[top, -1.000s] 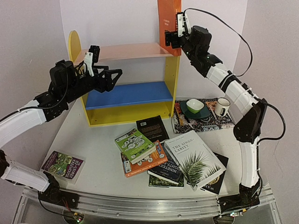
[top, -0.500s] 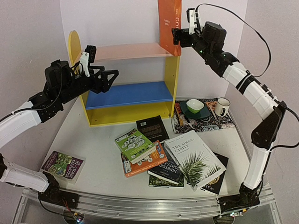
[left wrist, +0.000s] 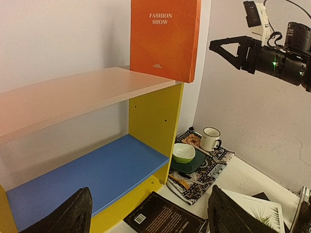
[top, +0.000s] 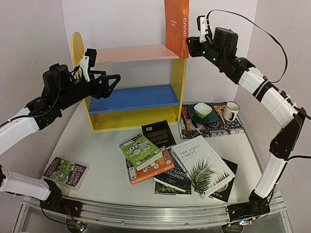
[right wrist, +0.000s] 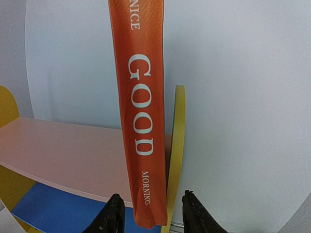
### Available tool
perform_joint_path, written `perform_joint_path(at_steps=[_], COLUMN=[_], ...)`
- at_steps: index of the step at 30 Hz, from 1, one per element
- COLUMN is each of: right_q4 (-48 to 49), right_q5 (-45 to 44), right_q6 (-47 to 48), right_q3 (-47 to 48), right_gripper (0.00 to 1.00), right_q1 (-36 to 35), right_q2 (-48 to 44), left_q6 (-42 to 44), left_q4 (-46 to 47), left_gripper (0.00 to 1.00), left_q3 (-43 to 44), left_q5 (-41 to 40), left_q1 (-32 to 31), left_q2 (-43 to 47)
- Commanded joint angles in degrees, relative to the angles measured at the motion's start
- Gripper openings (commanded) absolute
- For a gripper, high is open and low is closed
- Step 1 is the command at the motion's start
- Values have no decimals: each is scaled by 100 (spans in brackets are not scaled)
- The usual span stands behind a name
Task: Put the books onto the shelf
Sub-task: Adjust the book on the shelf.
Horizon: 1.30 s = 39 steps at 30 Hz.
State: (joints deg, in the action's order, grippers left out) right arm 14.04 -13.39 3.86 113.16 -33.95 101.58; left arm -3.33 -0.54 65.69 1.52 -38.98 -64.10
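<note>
Right gripper [top: 190, 49]: jaws part-way apart with nothing between them, set just beside the spine of the orange book [top: 176, 26] but clear of it, so the book is released. Left gripper [top: 114, 83]: jaws spread wide, empty, hanging in front of the left end of the shelf [top: 178, 82] at the height of the gap between its boards. The orange book is stood upright at the right end of the pink top board [top: 131, 53], flush with the right yellow side panel [top: 178, 73]. That makes one book shelved; the blue middle board [top: 131, 97] is bare. Left to do: the rest lie on the table [top: 97, 136] – a black book [top: 159, 133] just in front of the shelf, a green book [top: 141, 150] and a white palm-leaf book [top: 201, 165] on a loose pile of others toward the front edge, and a purple floral book [top: 65, 171] alone near the front-left corner. Versus the earlier frame: the right gripper was up against the orange book and has since been drawn back to the right, its jaws narrowed; the book has not shifted. The left arm has been eased slightly left, its jaws unchanged.
</note>
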Motion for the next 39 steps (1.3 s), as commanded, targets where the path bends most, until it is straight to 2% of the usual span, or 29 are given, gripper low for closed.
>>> perform_joint_path(at_steps=[1, 17, 22, 39], right_q4=[189, -108, -164, -226], right_q5=[-17, -7, -15, -291], right_q6=[-244, -512, -541, -625], right_q3=[121, 1104, 1286, 1892], right_gripper=[41, 39, 31, 29], right_q1=[-17, -16, -21, -24], right_q2=[-23, 833, 987, 1465], left_q6=[-36, 43, 82, 184], left_q4=[89, 89, 18, -117], left_gripper=[83, 84, 85, 86], left_q3=[-87, -249, -274, -336], left_q5=[-18, -95, -95, -99], left_q1=[22, 22, 18, 22], left_q2=[203, 350, 378, 432])
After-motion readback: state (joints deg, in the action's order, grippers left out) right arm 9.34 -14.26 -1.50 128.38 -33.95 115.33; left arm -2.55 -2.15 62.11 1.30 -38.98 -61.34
